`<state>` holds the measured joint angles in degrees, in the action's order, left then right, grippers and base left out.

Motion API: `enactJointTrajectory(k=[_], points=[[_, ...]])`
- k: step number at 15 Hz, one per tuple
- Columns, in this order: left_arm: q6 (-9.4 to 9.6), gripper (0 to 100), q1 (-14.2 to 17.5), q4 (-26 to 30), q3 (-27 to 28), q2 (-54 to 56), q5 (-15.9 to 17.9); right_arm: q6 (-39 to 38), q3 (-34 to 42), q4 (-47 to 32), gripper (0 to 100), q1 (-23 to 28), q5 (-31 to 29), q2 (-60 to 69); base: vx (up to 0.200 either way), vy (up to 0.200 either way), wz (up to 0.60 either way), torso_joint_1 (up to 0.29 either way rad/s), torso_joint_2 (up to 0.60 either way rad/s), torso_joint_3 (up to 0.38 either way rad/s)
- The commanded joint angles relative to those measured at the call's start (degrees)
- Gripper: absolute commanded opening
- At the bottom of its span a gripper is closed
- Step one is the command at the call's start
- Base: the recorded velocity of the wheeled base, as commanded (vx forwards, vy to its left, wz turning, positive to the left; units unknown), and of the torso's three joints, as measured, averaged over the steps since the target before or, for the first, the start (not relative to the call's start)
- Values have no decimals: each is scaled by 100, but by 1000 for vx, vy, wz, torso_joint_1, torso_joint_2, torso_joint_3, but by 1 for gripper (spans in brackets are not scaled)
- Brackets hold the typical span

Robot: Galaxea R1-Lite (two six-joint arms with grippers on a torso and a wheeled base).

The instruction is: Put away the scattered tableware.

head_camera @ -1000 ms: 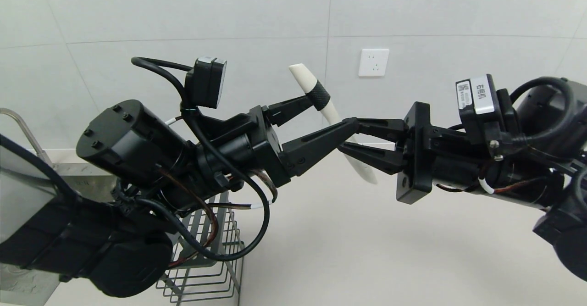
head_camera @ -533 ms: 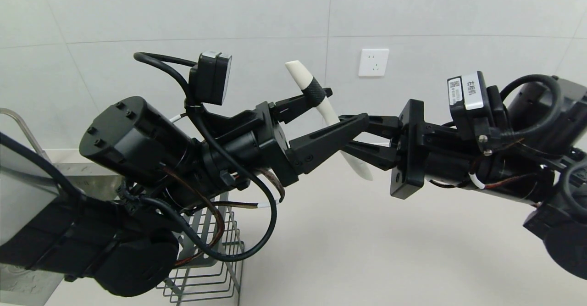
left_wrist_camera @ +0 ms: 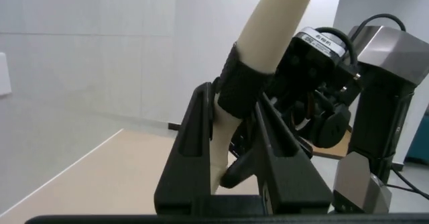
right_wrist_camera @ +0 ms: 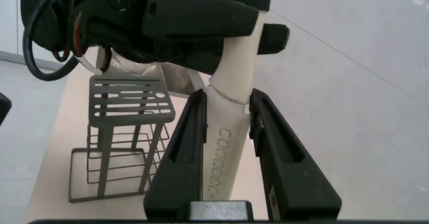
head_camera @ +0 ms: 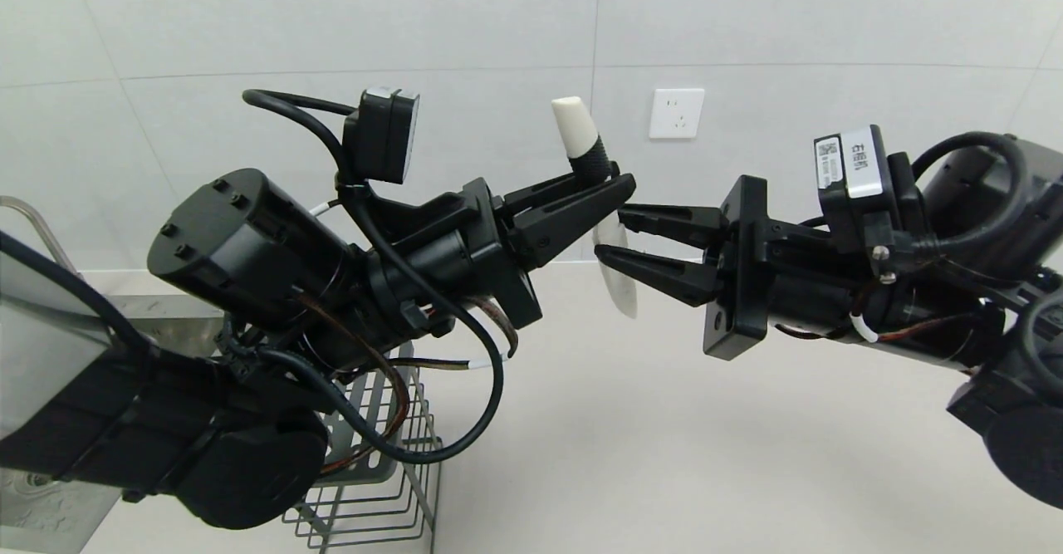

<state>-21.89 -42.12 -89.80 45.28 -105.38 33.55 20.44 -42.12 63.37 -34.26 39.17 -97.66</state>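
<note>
Wire rack (head_camera: 378,500) low, well below left gripper (head_camera: 616,186). Left jaws pinch white utensil (head_camera: 571,125) at its black band. One end stands above jaws, other end hangs below. Right gripper (head_camera: 611,234) jaws still have lower part between them; open or closed cannot be told. Risk: once held by single narrow pinch, utensil can pivot or slip. Right jaw can knock it loose if withdrawal goes crooked.

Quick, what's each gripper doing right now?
Left gripper: closed on the white utensil.
Right gripper: around its lower end; open or closed cannot be told.
</note>
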Motion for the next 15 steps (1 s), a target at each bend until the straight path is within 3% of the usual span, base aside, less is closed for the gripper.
enactJointTrajectory(k=[1,6,9,12,15], points=[[1,0,2,-20,8,52,3,12,37,9,100,-72,-58,1,0,0,0,0,0,0],[10,0,63,-20,-19,96,-6,-14,731,18,100,-90,-76,256,0,0,0,0,0,0],[282,0,151,-20,-72,87,-50,-5,1531,79,100,130,-85,783,0,0,0,0,0,0],[634,0,301,-20,8,105,-446,30,2322,71,100,666,-102,1539,0,0,0,0,0,0],[739,0,433,-20,-186,404,-569,56,3096,27,100,1123,-102,2392,0,0,0,0,0,0]])
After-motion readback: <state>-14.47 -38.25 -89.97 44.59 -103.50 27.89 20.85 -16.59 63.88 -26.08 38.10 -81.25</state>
